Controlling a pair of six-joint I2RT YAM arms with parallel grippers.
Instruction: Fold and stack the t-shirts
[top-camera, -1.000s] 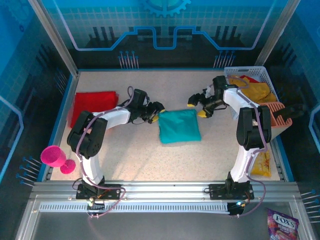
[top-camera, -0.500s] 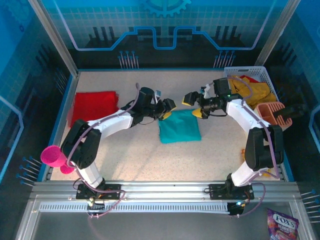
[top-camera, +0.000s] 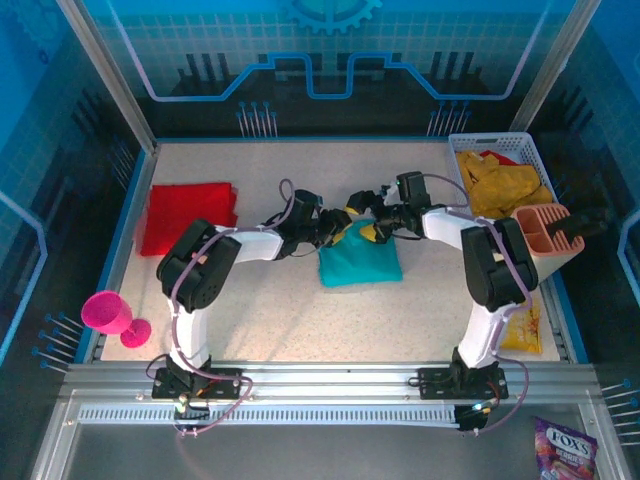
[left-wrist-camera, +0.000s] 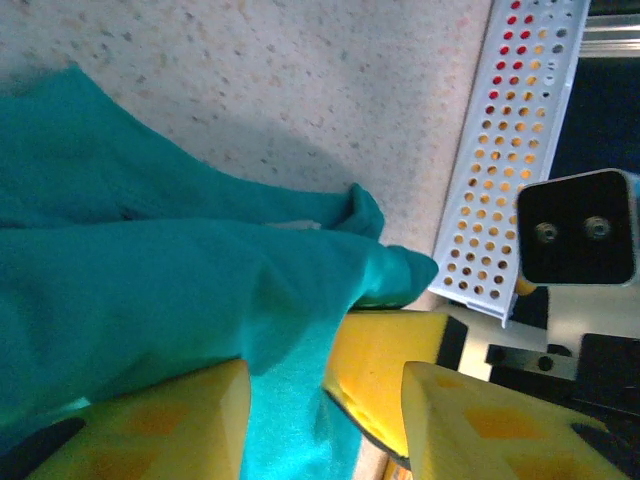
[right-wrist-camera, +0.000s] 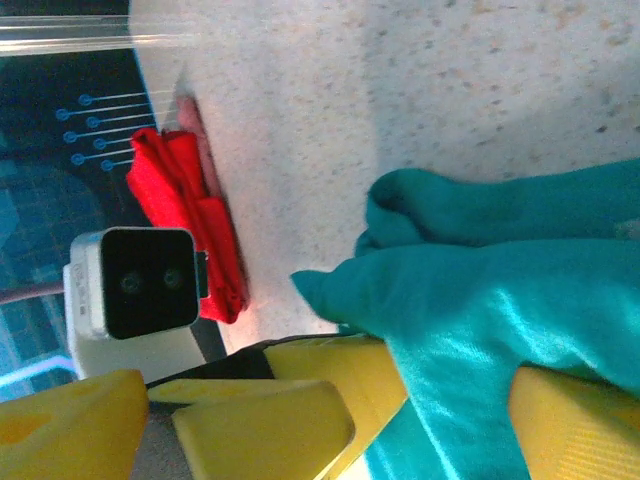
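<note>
Teal t-shirt (left-wrist-camera: 150, 290) between parted yellow fingers (left-wrist-camera: 150, 430), speckled table (left-wrist-camera: 300, 80), perforated basket (left-wrist-camera: 510, 150)

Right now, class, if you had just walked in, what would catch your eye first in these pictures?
The folded teal shirt lies mid-table, and the left gripper and right gripper meet at its far edge, jaws open around the cloth. Next come the red shirt, folded at the far left, and the white basket of yellow shirts at the far right.

Speckled beige tabletop (top-camera: 270, 300); blue circuit-print panels (top-camera: 330, 60) around, possibly clear acrylic; aluminium rails (top-camera: 330, 378) along near edge.
</note>
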